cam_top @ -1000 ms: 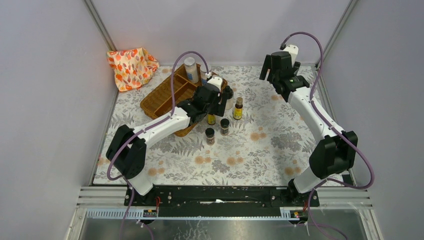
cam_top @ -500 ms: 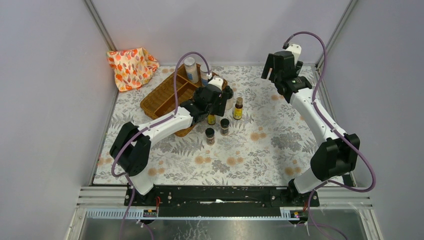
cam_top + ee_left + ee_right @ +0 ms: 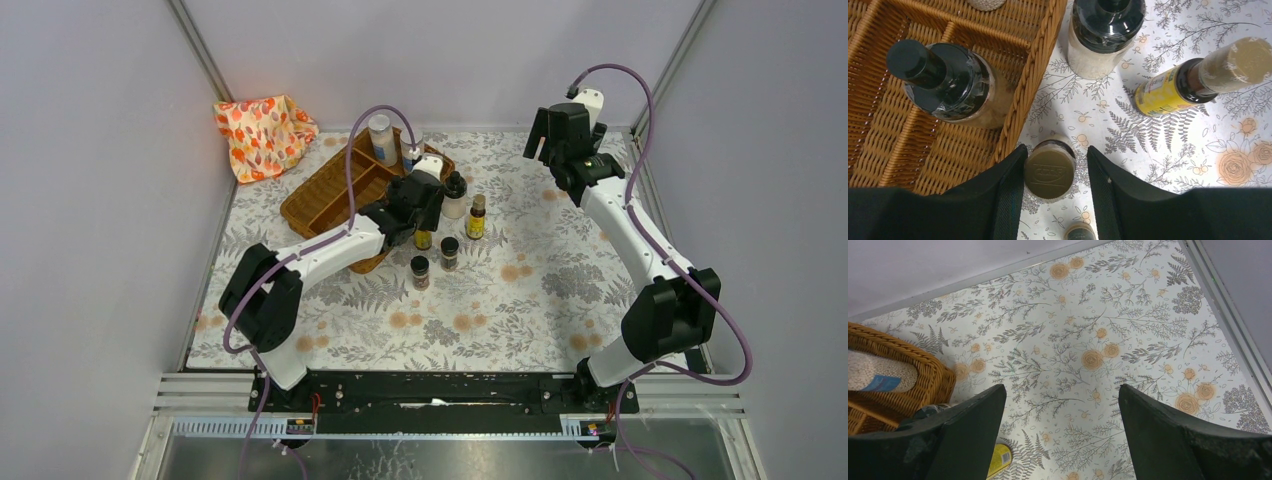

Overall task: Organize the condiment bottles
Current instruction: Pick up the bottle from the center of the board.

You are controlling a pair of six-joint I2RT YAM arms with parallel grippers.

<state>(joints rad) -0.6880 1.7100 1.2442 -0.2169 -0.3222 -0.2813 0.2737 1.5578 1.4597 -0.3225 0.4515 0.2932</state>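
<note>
Wicker tray (image 3: pixel 318 200) holds about three condiment bottles (image 3: pixel 380 137); five stand on table (image 3: pixel 560 290) — left gripper (image 3: pixel 1055 150) spread astride gold-lidded jar (image 3: pixel 1049 174), unclamped. Right gripper (image 3: pixel 1060 390) agape, empty.

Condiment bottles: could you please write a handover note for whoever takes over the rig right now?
Left tool open, straddling a gold-capped bottle beside the wicker tray, not gripped.
Right tool open, empty, at the far right.
Done: white-filled jar and black-capped bottle stand in the tray.
Left: the straddled bottle, black-lidded jar, yellow bottle, two dark spice jars on the table.
</note>
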